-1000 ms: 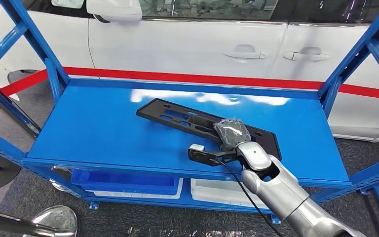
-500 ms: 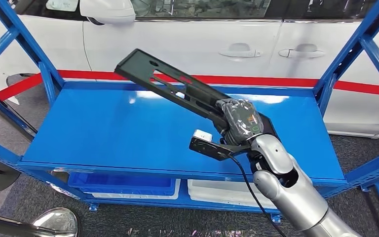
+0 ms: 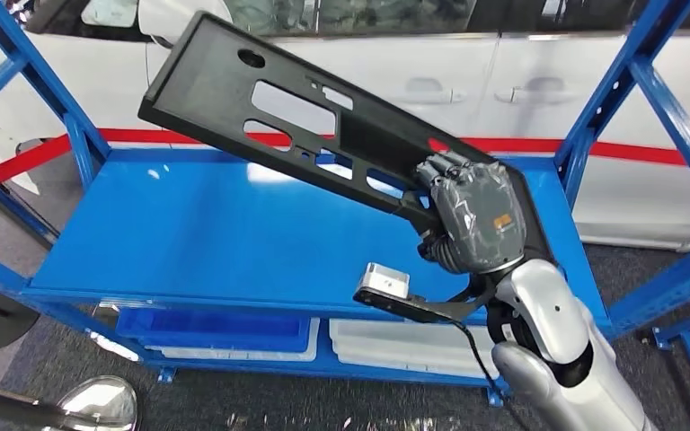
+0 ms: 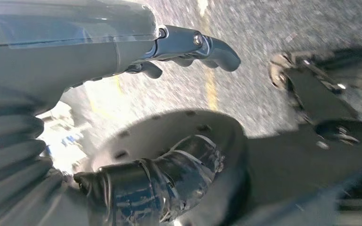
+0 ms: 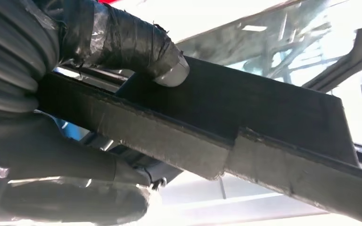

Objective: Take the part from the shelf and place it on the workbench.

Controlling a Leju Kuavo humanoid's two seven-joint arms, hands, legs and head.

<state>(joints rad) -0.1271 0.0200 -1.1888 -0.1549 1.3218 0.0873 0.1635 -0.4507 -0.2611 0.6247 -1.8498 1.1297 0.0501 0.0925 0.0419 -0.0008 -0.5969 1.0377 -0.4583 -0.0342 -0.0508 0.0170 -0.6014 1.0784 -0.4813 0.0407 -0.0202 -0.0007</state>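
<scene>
The part is a long flat black plastic panel with several cut-outs. It is lifted well above the blue shelf and tilted, its far end up at the upper left. My right hand grips its near end at the right of the shelf. In the right wrist view the thumb presses on the panel with the other fingers wrapped under its edge. My left hand hangs over the grey floor with its fingers apart and nothing in it.
Blue uprights frame the shelf on both sides. A white car stands close behind it. Blue and white bins sit on the lower level. A dark wheeled stand is on the floor near my left hand.
My right hand has raised the panel off the shelf and drawn it toward me; its far end now tilts high at the upper left. The camera view has shifted slightly.
</scene>
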